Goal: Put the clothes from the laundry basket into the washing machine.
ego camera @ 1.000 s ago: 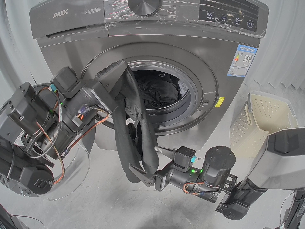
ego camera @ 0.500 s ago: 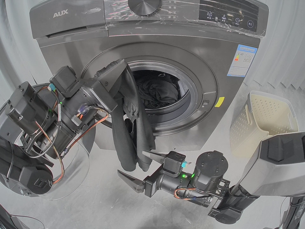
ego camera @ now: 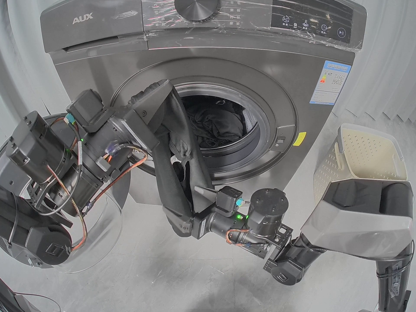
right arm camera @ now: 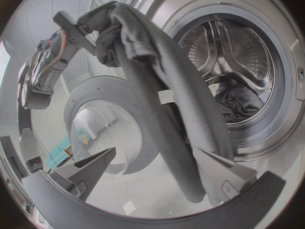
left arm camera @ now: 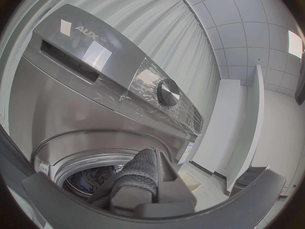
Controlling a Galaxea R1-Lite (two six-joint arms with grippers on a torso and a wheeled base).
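Nearest us, the R gripper [ego camera: 185, 209] sits low w/ jaws wide apart. The garment [ego camera: 175, 174] drops between its fingers [right arm camera: 95, 166] and rests against one of them, not pinched. It's dark and hangs in front of the opening's left edge, outside the drum. Its top is clamped tight in the L gripper [ego camera: 151, 102], held up approx. level w/ the opening's upper rim. The glass door [ego camera: 102, 228] stands open at left. The basket [ego camera: 368, 152] stands on the floor at right, near the machine [ego camera: 260, 70]. Farther in, dark clothes [ego camera: 216, 126] lie in the drum.
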